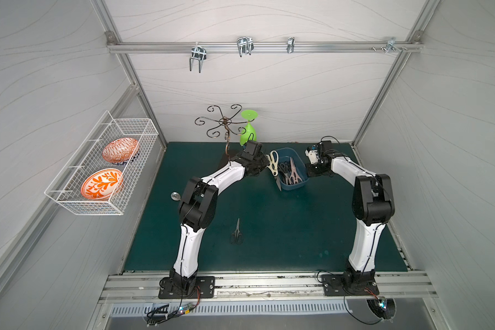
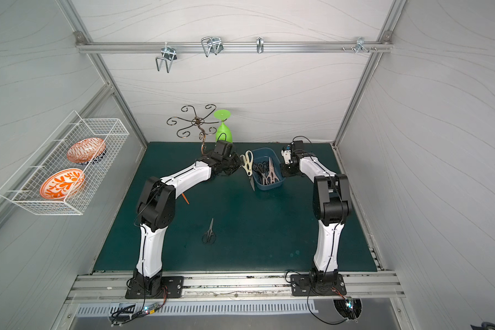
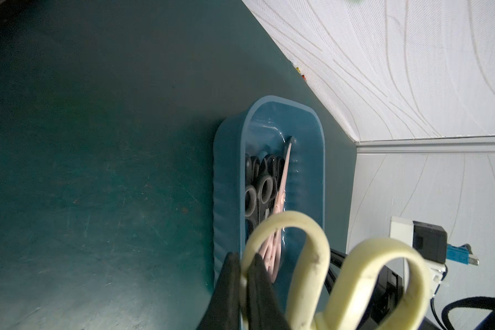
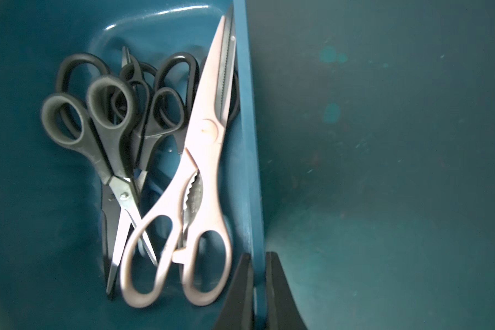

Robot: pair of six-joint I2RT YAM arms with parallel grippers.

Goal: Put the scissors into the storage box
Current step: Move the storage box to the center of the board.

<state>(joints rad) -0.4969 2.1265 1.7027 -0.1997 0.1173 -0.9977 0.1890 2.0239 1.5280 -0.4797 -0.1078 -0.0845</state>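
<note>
Nearest the arm bases, a small black-handled scissors (image 1: 236,233) lies alone on the dark green mat (image 1: 283,243). It is closed, with its slim steel tips toward the back wall and its loops toward the front. Farther back and off toward the left wall, a metal spoon (image 1: 175,196) lies on the mat beside the left arm's elbow. Beyond it, the left gripper (image 3: 245,257) is clamped on one loop of the cream-white shears (image 3: 290,218) (the plastic looks scuffed and a little grimy up close). In both top views these shears hang just outside the storage box (image 1: 296,186), along the side facing the left arm. Their loops point back and their steel blades point forward; whether the tip touches the mat cannot be told. The box is a shallow blue tub with rounded corners, standing on the far half of the mat between the two wrists. The right gripper (image 4: 259,257) is closed on the box's wall, one black finger inside the rim and one outside. Inside lie the pink-handled shears (image 4: 203,128), with a serrated blade and toothed inner grip, resting against that wall. Beside them lies a heap of black-handled pairs (image 4: 109,143), their loops overlapping. Behind the left gripper, an upturned green glass (image 1: 247,135) hangs on a curled wire stand (image 1: 225,121). Highest on the back wall, metal hooks (image 1: 244,45) hang on a rail (image 1: 340,45).
</note>
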